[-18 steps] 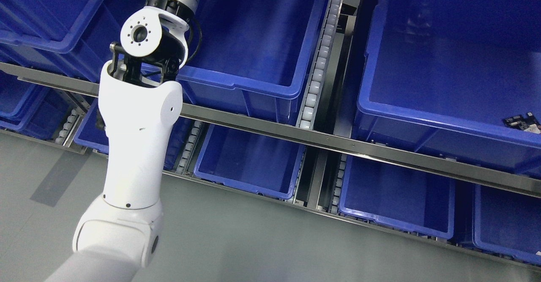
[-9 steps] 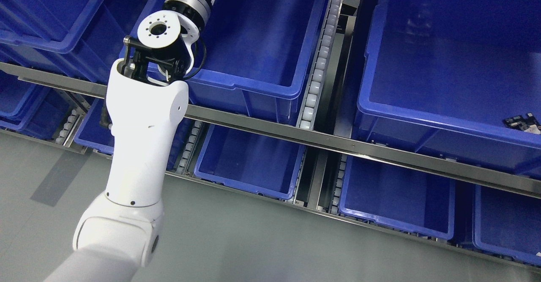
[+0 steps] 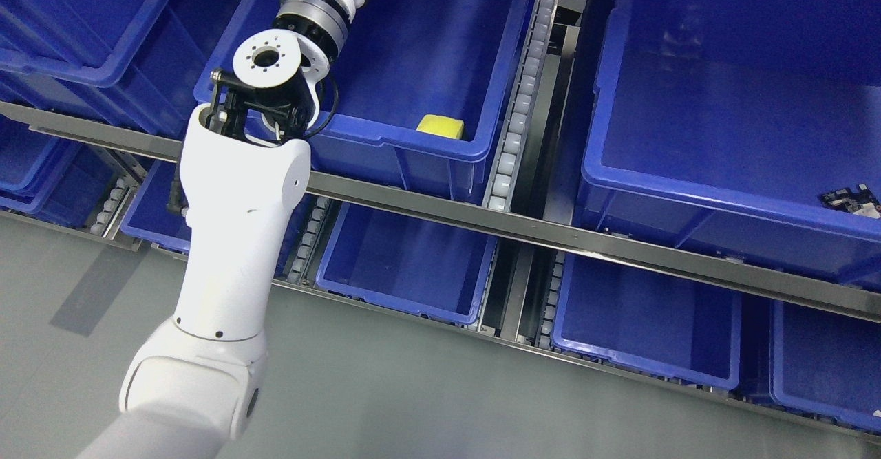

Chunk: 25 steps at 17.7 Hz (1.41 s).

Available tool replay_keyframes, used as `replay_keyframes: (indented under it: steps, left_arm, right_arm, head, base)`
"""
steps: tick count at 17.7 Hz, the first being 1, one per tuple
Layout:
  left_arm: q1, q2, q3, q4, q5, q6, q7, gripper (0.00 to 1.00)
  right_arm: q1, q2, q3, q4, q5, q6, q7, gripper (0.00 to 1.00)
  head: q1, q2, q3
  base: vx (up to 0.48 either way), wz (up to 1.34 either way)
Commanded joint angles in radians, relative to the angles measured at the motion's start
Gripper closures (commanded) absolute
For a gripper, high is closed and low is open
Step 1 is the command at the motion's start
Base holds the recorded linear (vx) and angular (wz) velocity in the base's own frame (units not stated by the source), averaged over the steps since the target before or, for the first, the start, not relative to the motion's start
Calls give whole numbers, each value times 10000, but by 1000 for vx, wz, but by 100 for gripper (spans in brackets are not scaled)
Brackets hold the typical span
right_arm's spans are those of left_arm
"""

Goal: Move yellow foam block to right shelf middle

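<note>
Left arm (image 3: 237, 239) is reaching up into the blue bin (image 3: 385, 139), hand cut off at the top edge, so can't tell finger state. Yellow foam block (image 3: 441, 125) is lying below-right of the wrist, in the bin's front right corner, long axis along the front wall. Right arm isn't showing.

The left arm (image 3: 237, 239) swings further right and deeper over the bin (image 3: 385, 144). A yellow foam block (image 3: 440, 125), unseen before, now lies at the bin's near right corner.
</note>
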Motion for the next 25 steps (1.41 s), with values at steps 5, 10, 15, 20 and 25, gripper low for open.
replay_keyframes:
  steps: [5, 10, 15, 20, 25]
  left_arm:
    - [2125, 175, 671, -1195, -30, -4361, -649, 0]
    - [2800, 175, 1469, -1685, -30, -3793, -649, 0]
    - [3293, 175, 1362, -1948, -30, -3793, -664, 0]
    - [3445, 175, 1347, -1933, -30, -3671, -649, 0]
    - [3661, 175, 1347, -1948, -46, -3671, -649, 0]
  right_arm:
    - [-30, -175, 0, -174, 0, 1, -2, 0]
    - [-15, -175, 0, -174, 0, 1, -2, 0]
    - [-15, -175, 0, -174, 0, 1, -2, 0]
    - [-30, -175, 0, -174, 0, 1, -2, 0]
    - [-30, -175, 0, -174, 0, 1, -2, 0]
  head:
    - [0, 1, 0]
    - [0, 1, 0]
    - [0, 1, 0]
    - [0, 1, 0]
    - [0, 1, 0]
  base:
    - [0, 0]
    - [0, 0]
    - [0, 0]
    - [0, 0]
    - [0, 0]
